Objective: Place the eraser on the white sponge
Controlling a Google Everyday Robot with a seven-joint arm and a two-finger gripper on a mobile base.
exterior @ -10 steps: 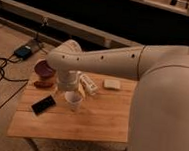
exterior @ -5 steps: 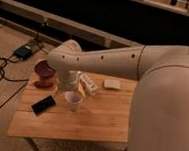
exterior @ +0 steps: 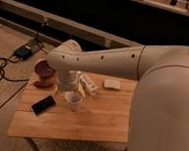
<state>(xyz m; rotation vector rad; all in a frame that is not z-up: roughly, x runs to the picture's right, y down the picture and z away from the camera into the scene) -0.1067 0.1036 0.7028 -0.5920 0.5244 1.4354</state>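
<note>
Two items kept apart, pickup pending: eraser (exterior: 43, 105) near front-left corner, sponge (exterior: 112, 84) by back edge; gripper (exterior: 73, 91) held over cup (exterior: 75, 103), open, whether anything is between the fingers cannot be told.

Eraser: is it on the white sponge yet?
No, the eraser lies front-left, apart from the white sponge, with the claw by the cup.

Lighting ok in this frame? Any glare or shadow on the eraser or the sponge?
Camera view: warm, dim light, background dark; eraser shows no strong glare; white sponge evenly lit, no shadow on it; gripper hangs over the white cup, between the two.
</note>
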